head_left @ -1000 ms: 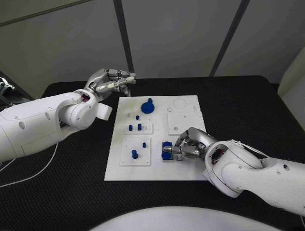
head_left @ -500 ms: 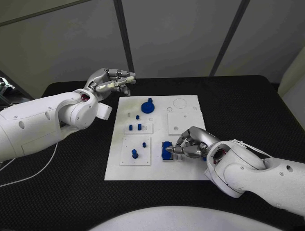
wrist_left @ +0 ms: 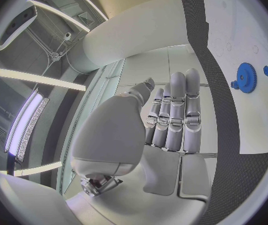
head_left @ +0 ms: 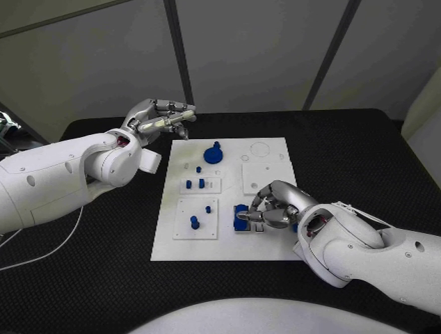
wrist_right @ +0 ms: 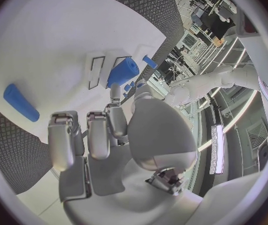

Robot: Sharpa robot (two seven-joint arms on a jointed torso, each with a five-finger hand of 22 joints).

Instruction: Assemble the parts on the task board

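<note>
At the far left corner of the task board (head_left: 220, 198), the left hand (head_left: 161, 118) hovers just off the board's edge above the black table (head_left: 110, 271), its fingers curled in with nothing in them, and it has not moved over the last second. Just right of it on the board lies the blue gear (head_left: 213, 154), flat and untouched, and nearer along the left half stand the small blue pegs (head_left: 195, 184) in their sockets, also where they were.

Further right, near the board's middle, the right hand (head_left: 273, 209) has crept slightly left and far during that second, its fingers bent over a blue block (head_left: 241, 217) at the slotted plate. The head view suggests the fingertips touch the block, but whether they actually grip it I cannot tell; the wrist view shows a blue cylinder (wrist_right: 122, 72) beside the slots just beyond the fingers, and another blue bar (wrist_right: 21, 102) lying apart. That small shift reads as an adjustment for seating the piece, so this insertion looks not yet finished.

Room is tight there: the block sits close to the board's near-middle recesses, with the pegs to its left. The right half of the board and the table beyond its right edge offer free space for withdrawing.
</note>
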